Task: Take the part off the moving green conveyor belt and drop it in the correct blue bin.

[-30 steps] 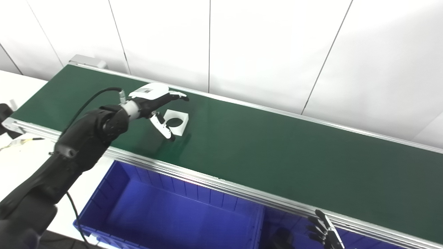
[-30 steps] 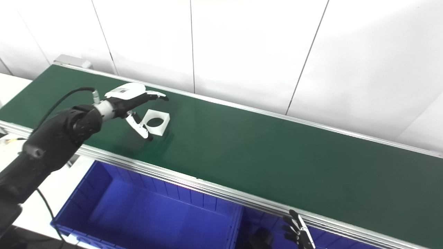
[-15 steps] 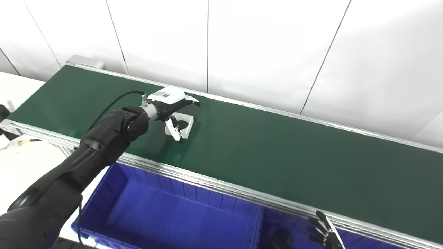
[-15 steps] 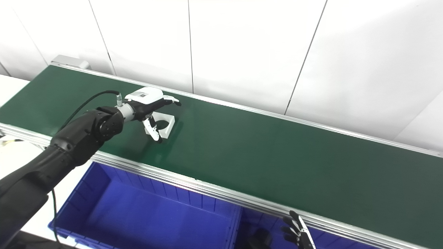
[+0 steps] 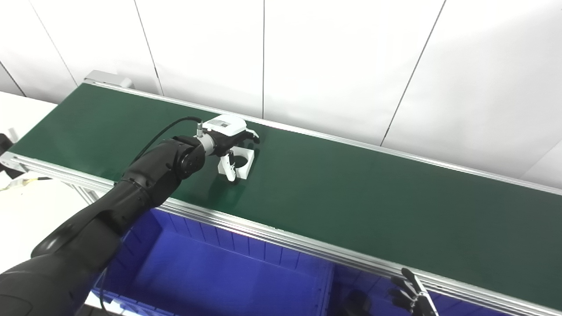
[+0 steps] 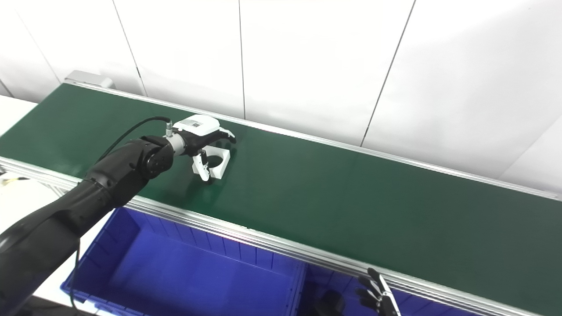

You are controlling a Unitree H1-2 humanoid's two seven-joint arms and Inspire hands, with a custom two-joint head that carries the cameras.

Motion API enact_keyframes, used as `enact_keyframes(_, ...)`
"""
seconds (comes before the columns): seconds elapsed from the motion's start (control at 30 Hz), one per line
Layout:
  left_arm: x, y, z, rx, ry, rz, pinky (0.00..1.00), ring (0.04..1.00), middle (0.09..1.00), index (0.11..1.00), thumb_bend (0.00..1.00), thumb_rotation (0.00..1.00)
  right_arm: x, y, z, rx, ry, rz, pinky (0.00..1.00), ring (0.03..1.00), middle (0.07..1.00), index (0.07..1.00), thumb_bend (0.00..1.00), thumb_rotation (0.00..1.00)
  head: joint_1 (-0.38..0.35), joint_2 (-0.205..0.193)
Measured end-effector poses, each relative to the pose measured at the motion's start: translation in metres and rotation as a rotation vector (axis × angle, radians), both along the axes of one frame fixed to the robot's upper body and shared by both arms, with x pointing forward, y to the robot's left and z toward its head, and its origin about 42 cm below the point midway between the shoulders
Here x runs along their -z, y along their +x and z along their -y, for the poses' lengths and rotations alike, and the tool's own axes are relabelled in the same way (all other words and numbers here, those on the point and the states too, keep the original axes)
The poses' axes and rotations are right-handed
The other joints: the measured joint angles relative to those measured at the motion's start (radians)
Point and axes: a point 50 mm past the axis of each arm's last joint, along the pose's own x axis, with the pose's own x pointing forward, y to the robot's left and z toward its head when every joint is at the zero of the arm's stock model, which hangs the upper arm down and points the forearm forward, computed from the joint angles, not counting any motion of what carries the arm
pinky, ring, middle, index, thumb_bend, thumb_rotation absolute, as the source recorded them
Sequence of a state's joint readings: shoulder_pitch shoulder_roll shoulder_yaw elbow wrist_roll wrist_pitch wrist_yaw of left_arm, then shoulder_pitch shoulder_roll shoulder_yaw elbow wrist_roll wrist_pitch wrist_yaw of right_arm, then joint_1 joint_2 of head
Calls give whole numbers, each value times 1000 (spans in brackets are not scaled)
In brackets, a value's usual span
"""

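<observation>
A white square part with a round hole [image 5: 243, 161] lies on the green conveyor belt [image 5: 351, 193], left of the middle. My left hand [image 5: 228, 138] is over it, fingers curled across the far edge and thumb against the near side; the part still rests on the belt. It also shows in the right eye view [image 6: 216, 159]. My right hand [image 5: 410, 298] is low at the bottom edge, below the belt, fingers spread and empty. A blue bin [image 5: 210, 272] sits below the belt's near rail.
The belt's aluminium rail [image 5: 281, 230] runs between belt and bins. A second blue bin [image 5: 448, 305] starts to the right of the first one's wall. White wall panels stand behind the belt. A white table [image 5: 26, 206] lies at the left.
The part has travelled right along the belt. My left hand followed it, came down over it and closed its fingers and thumb around it. The right hand has stayed put.
</observation>
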State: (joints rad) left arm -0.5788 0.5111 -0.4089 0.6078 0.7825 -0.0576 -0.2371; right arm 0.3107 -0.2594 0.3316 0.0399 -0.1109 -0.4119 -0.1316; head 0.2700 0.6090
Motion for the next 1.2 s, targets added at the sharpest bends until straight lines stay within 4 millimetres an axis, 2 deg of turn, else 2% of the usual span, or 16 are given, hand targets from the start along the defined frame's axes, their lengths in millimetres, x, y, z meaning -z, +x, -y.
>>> enact_keyframes(0.1,-4,4,4,-2,-5,-5,471,535,540,697,567,0,-1,0,0,0,0,4,734,779,839,919,776,494,0,5)
enact_keyframes(0.13,-5,5,4,-6,-10,-22,471,534,531,690,560,0,-1,0,1,1,0,5,734,778,838,919,777,494,0,5)
enact_keyframes(0.17,-6,6,4,-14,-14,-28,469,527,494,598,532,0,-1,0,1,3,2,4,737,778,837,919,779,496,-2,5)
enact_keyframes(0.23,-6,7,5,-30,-13,-34,462,523,496,522,521,0,-1,-1,2,10,7,0,739,778,836,919,784,506,-3,6)
enact_keyframes(0.3,-4,7,8,-30,-10,-37,471,531,507,491,517,0,-1,-2,4,13,5,-2,736,773,832,915,787,515,-3,5)
enact_keyframes(0.6,-3,7,17,-45,-28,-31,450,517,502,488,516,0,-1,-2,6,21,-1,1,730,769,830,915,785,526,-17,-5)
enact_keyframes(0.73,-2,0,17,-44,-63,-25,422,493,482,502,518,0,-1,-2,6,23,-3,2,727,769,830,912,790,528,-20,-3)
enact_keyframes(0.93,-3,-30,7,-74,-238,11,376,450,460,517,516,0,-2,-2,4,28,-9,10,717,762,825,906,788,515,-44,23)
enact_keyframes(1.03,-23,-53,6,-50,-367,92,290,360,405,519,512,0,-5,-1,2,33,-4,25,715,763,825,906,785,513,-57,37)
enact_keyframes(1.2,-58,-90,1,-18,-569,243,353,392,460,537,497,0,-9,-1,-1,29,1,39,709,761,823,906,770,509,-78,57)
